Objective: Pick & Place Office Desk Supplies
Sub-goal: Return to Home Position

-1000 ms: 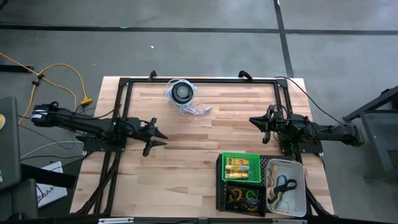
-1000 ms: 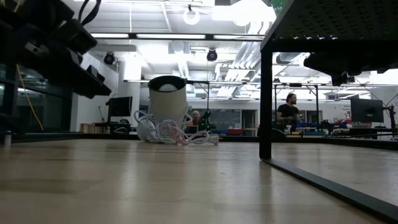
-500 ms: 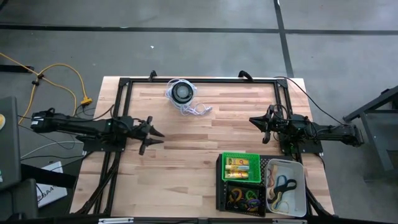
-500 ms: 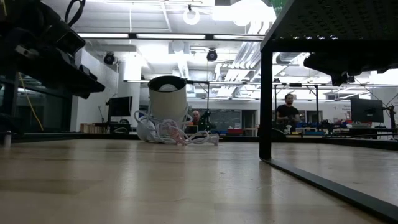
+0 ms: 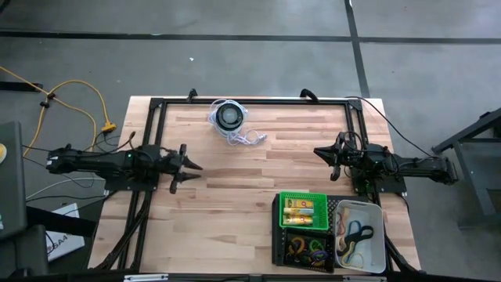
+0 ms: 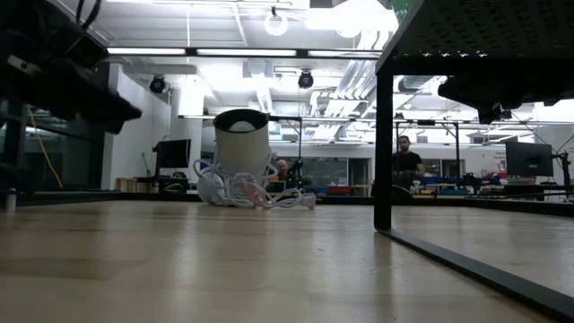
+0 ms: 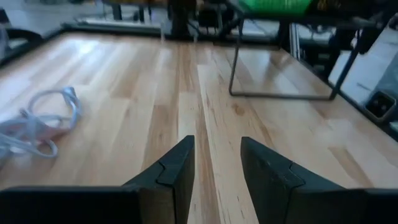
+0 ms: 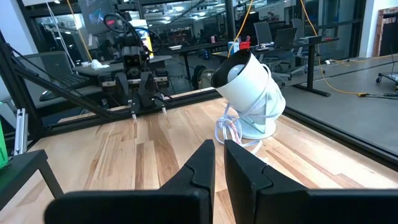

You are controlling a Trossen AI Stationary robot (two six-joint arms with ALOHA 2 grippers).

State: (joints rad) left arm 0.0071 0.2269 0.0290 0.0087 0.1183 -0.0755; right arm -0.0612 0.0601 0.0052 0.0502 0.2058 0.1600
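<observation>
The office supplies lie in containers at the table's near right. Yellow packets [image 5: 299, 208] sit in a green basket, coloured bands and rings [image 5: 304, 249] fill the black compartment below it, and scissors and other things lie in a white bin. My left gripper [image 5: 190, 175] [image 7: 217, 162] hovers open over bare wood at the table's left, with nothing between its fingers. My right gripper [image 5: 319, 153] [image 8: 219, 155] hangs shut over the right side and holds nothing.
A round white-and-black device with a coiled white cord [image 5: 228, 116] [image 8: 249, 87] stands near the far edge. The black perforated tray [image 5: 280, 235] stands on legs above the near right corner. A black frame [image 5: 156, 106] runs around the table. People stand in the room beyond.
My left gripper has drawn back toward the table's left edge and tipped closer to level. Its fingers have stayed open. My right arm has kept still.
</observation>
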